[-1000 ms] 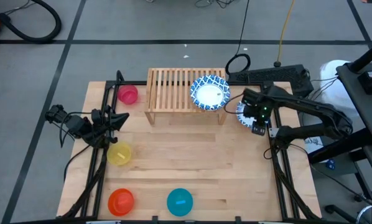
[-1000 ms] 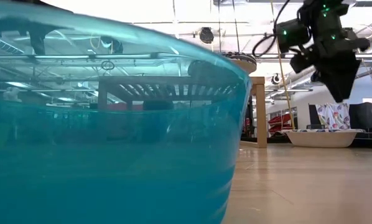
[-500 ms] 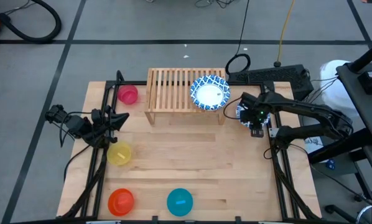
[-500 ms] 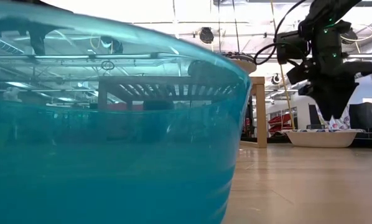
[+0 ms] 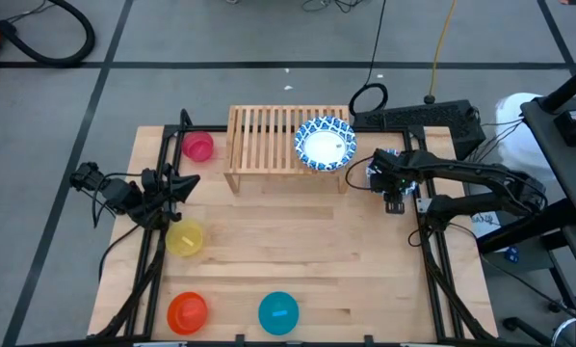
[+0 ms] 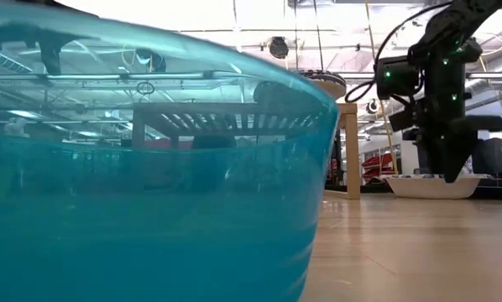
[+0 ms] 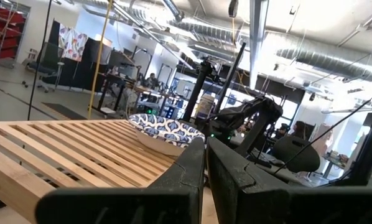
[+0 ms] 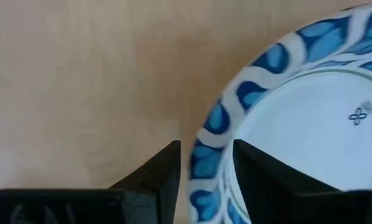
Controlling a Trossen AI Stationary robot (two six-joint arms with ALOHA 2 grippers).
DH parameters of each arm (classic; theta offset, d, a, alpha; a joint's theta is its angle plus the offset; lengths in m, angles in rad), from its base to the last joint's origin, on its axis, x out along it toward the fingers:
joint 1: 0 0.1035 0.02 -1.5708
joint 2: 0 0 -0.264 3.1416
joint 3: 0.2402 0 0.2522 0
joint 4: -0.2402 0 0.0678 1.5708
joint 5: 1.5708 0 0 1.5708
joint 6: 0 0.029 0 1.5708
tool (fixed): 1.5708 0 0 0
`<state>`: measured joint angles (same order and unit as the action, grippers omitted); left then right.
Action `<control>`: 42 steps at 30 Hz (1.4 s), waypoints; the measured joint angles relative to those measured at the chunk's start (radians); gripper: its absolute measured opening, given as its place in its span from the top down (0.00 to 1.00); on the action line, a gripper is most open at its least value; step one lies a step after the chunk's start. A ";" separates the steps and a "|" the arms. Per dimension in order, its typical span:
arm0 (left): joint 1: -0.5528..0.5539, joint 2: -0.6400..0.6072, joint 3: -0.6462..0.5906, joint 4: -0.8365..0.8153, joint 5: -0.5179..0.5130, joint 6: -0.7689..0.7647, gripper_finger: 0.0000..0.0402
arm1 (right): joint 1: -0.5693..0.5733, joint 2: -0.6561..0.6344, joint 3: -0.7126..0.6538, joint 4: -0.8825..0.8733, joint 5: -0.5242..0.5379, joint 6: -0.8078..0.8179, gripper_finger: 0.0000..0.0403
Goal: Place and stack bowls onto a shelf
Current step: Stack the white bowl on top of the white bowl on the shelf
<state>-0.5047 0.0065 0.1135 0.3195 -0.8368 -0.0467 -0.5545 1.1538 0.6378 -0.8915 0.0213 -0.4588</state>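
A blue-rimmed bowl (image 5: pixel 325 143) sits on the right end of the light-wood shelf (image 5: pixel 269 135). It also shows in the left wrist view (image 7: pixel 164 130). Another blue-rimmed bowl (image 5: pixel 371 172) (image 6: pixel 436 186) rests on the table just right of the shelf. My right gripper (image 5: pixel 386 185) (image 6: pixel 452 173) (image 8: pixel 206 180) is open, points down, and straddles that bowl's rim. My left gripper (image 5: pixel 180 183) (image 7: pixel 206 168) waits shut at the table's left side. The pink (image 5: pixel 198 146), yellow (image 5: pixel 185 237), orange-red (image 5: pixel 187 310) and teal (image 5: pixel 278 312) bowls stand on the table. My right gripper comes from above with one finger (image 8: pixel 164 171) outside the blue-patterned rim (image 8: pixel 206 163) and the other finger (image 8: pixel 260 177) inside the bowl, which lies flat on the table. I cannot tell whether either finger touches the rim.
The teal bowl (image 6: pixel 150 168) fills most of the low view. A black frame (image 5: pixel 428 251) runs along the table's left and right sides. Cables and a dark box (image 5: pixel 432 118) lie beyond the far right corner. Bare wood (image 5: pixel 307 241) spans the table's middle.
My right gripper has come down over the blue-rimmed bowl beside the shelf, shifting slightly toward the shelf, until its open fingers reach the bowl's rim. The bowls and my left arm have stayed put.
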 joint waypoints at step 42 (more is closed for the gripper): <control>0.000 0.000 0.000 0.000 -0.011 0.000 0.94 | 0.000 -0.069 0.506 -0.526 0.134 0.079 1.00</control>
<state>-0.5045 0.0065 0.1135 0.3199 -0.8482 -0.0471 -0.5545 1.0846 1.1441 -1.4177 0.1556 -0.3798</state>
